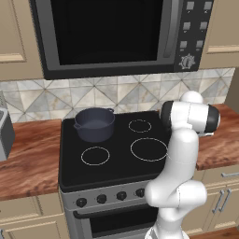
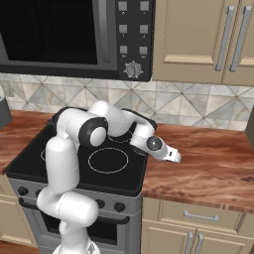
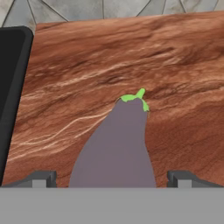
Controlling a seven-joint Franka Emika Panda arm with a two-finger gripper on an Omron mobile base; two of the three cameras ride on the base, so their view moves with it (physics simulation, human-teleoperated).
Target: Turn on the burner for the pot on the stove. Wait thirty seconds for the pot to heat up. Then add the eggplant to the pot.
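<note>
The dark blue-grey pot point(image 1: 94, 123) stands on the back left ring of the stove point(image 1: 116, 140), whose rings all look white. My arm reaches right, past the stove's edge, and my gripper point(image 2: 174, 158) hangs low over the wooden counter point(image 2: 208, 163). In the hand view the grey-purple eggplant point(image 3: 118, 144) lies on the counter with its green cap pointing away. My gripper point(image 3: 113, 180) is open, one fingertip point(image 3: 41, 179) on each side of the eggplant's thick end, with a gap to both. The stove's black edge point(image 3: 11, 87) shows at the left.
A row of black knobs point(image 1: 101, 199) runs along the stove's grey front. A black microwave point(image 1: 112, 32) hangs above the stove. A grey appliance point(image 1: 4, 135) sits on the left counter. Tiled wall point(image 2: 198, 106) backs the right counter, with cabinets point(image 2: 198, 39) above.
</note>
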